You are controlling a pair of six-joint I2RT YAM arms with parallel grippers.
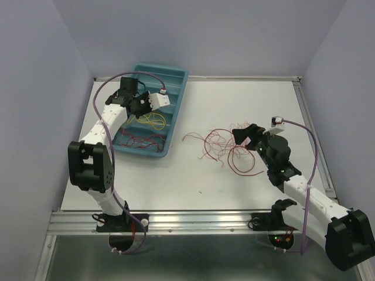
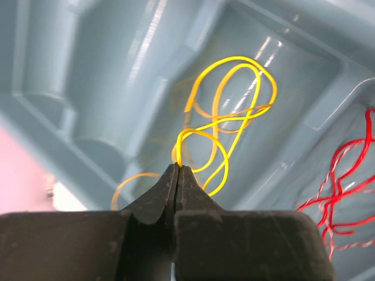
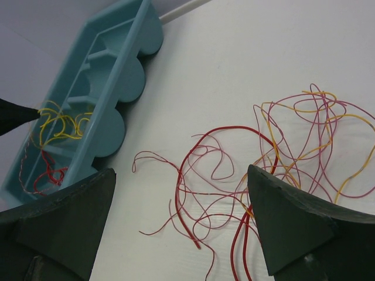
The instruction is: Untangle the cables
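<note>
Two places to look. At ten o'clock on the table in the top view: a blue tray with sorted strands. Yellow cable looped in one compartment, red cables in the neighbouring one, at four o'clock of the yellow in the left wrist view. Just off the table's centre, toward three o'clock: the loose tangle, mostly red with some yellow threaded through, spread flat and thin.

Left gripper above the tray, jaws pressed together, the yellow cable pinched at their very tip. Right gripper poised over the tangle's two o'clock side, jaws spread wide, nothing held.

Judged to be the drop-off step: one yellow strand being laid with its own colour, well apart from the heap.

Next, probably: part the left jaws, then lift straight up to avoid dragging a loop over the compartment wall. After that, take a single strand at the tangle's rim, ideally one with a free end like the red at nine o'clock, and draw slowly outward. Worth guarding against: thread-thin wire slipping from the pads, or neighbouring strands riding along with the pull.
</note>
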